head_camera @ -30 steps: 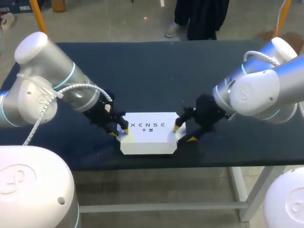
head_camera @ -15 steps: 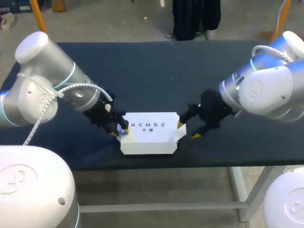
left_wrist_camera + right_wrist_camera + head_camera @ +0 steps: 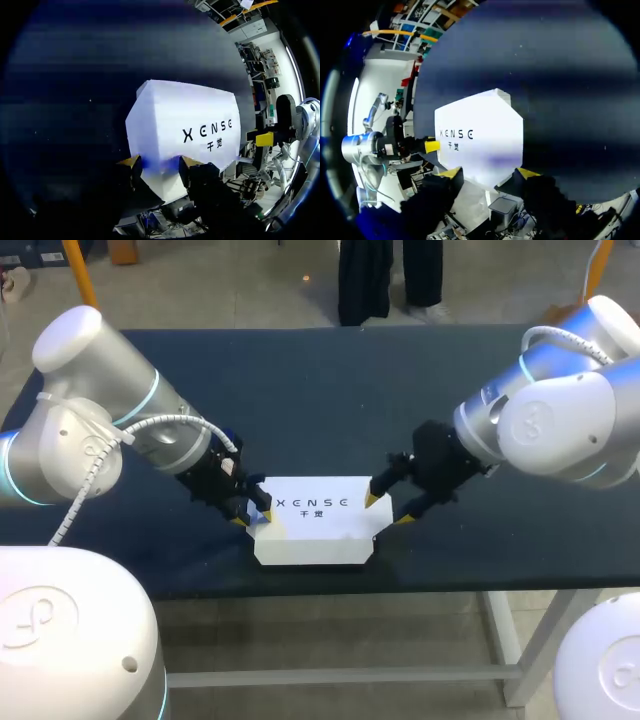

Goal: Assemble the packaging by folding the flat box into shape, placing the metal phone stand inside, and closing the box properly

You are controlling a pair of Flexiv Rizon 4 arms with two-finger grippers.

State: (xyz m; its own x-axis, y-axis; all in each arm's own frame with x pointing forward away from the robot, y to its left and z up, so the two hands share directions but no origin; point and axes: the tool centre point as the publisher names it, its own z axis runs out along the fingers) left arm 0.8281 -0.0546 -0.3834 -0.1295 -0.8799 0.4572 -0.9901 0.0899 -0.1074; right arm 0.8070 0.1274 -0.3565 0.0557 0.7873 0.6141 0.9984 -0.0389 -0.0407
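Near the table's (image 3: 300,390) front edge, about midway between the arms, the white box (image 3: 315,525) is seen lying flat with its printed face up and its lid apparently down. The phone stand is not seen in any view, so whether it is already inside cannot be told. The left gripper is held part open at the box's left end. In the left wrist view the two yellow tips stand apart at that end, a placement judged to be meant to anchor the light carton so that it cannot slide or turn while the other end is worked. The right gripper (image 3: 388,508) is held spread at the box's right end, with one tip at the far right corner and the other just off the near right side, and nothing is clamped. This pose is judged to suit pressing or tucking an end flap, so the closing step is taken to be in hand. The table is covered in a dark, matte surface on which the smooth carton may be expected to slip if pushed unheld. Little room is left between the box and the front edge, while a wide stretch of table lies behind it, so any push is better directed away from that edge.
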